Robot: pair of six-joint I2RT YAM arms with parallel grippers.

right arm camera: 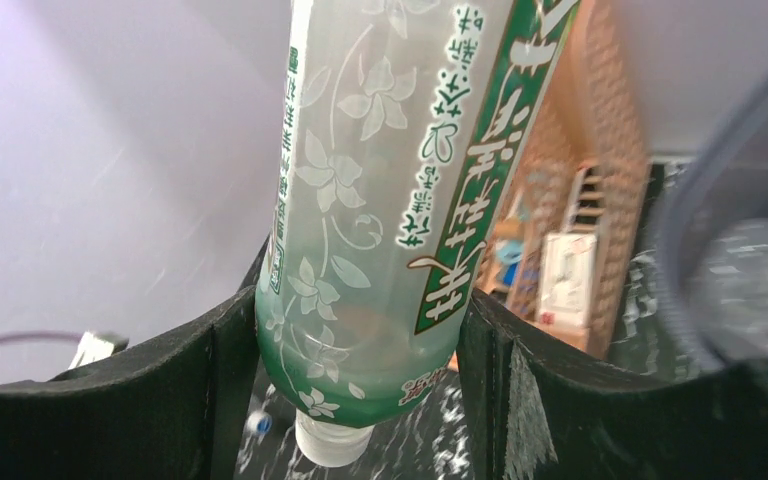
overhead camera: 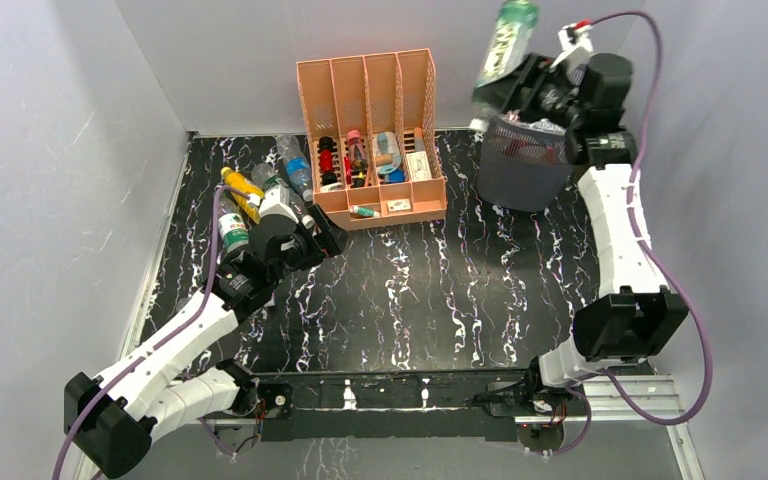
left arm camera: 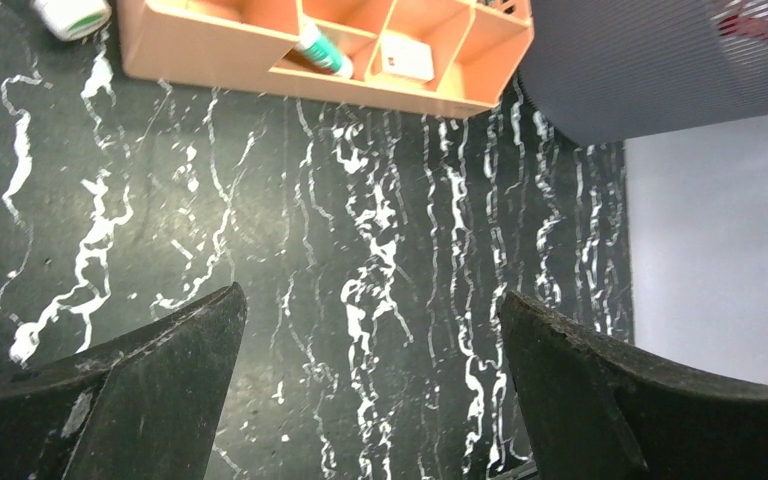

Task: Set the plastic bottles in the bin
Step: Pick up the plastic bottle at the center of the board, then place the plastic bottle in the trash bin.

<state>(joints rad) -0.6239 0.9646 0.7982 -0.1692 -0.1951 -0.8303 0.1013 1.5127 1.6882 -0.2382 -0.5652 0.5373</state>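
Plastic bottles (overhead camera: 260, 190) lie clustered near the worktop's (overhead camera: 440, 270) rear left corner, one yellow, the others clear with green or blue labels too small to read. Just beside them the left gripper (left arm camera: 370, 305) hangs with its jaws wide apart and nothing between them, apparently placed to reach for one. The peach organizer (overhead camera: 370, 100) stands at the middle of the rear edge. Toward the rear right corner, the right gripper (right arm camera: 360, 340) is clamped on a clear bottle (right arm camera: 380, 200), raised and tilted just above the bin (overhead camera: 520, 175), probably so it drops inside on release. Its label shows white Chinese characters on a green band and pale flower drawings. No brand is legible.
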